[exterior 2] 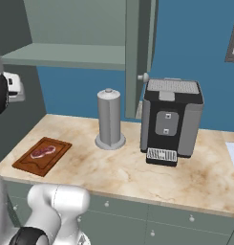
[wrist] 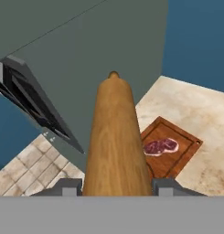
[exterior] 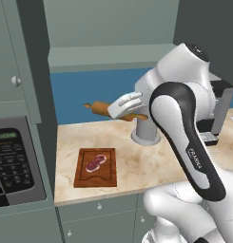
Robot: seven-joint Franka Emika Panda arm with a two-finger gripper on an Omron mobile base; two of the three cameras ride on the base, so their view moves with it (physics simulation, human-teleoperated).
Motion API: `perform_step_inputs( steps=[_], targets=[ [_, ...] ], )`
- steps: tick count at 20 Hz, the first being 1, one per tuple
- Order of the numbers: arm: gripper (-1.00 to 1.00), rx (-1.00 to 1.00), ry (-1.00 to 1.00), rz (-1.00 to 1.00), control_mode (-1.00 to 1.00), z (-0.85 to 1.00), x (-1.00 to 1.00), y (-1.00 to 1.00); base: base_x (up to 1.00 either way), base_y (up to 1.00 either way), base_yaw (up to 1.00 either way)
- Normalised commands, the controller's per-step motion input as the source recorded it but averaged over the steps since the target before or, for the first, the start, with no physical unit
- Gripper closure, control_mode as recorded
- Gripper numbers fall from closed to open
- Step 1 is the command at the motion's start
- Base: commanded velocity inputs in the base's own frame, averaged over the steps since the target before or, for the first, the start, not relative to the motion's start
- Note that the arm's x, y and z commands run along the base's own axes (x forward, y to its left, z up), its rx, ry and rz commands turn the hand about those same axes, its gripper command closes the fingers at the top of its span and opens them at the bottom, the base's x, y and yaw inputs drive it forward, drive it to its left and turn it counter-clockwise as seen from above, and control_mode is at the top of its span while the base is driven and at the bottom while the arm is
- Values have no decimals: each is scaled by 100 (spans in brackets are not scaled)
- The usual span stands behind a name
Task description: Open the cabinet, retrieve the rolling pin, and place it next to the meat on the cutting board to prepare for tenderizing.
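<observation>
My gripper [exterior: 125,105] is shut on the rolling pin [exterior: 100,108], a tan wooden cylinder held in the air in front of the blue wall, above the counter. In the hand view the rolling pin [wrist: 114,137] runs away from the gripper [wrist: 115,186], clamped between both fingers. Below it and to the left, the reddish-brown cutting board [exterior: 106,178] lies on the counter with the meat [exterior: 96,162] on its upper half. Board [wrist: 177,161] and meat [wrist: 161,146] lie just right of the pin's middle. The cabinet [exterior 2: 70,52] is open, its right door [exterior 2: 137,52] swung out edge-on.
A grey upright cylinder on a round base [exterior 2: 109,117] stands mid-counter, partly behind my arm [exterior: 146,130]. A black and grey coffee machine [exterior 2: 172,119] sits to its right. A black microwave panel [exterior: 13,161] fills the tall unit at left. Drawers [exterior 2: 152,220] run below the marble counter [exterior 2: 137,167].
</observation>
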Motion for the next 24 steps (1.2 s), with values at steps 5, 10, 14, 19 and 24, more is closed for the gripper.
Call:
perform_step_inputs(
  steps=[5,10,14,19,24],
  targets=[
    [100,-4,-6,15,-100,-47,-5,0,0,0,0],
    [100,-2,-8,16,-100,-53,0,-2,0,0,0],
    [100,-4,0,24,-100,-57,0,0,0,0,0],
    [100,-4,0,26,-100,-54,0,0,0,0,0],
    [100,-3,-1,23,-100,-53,0,0,0,0,0]
  ],
)
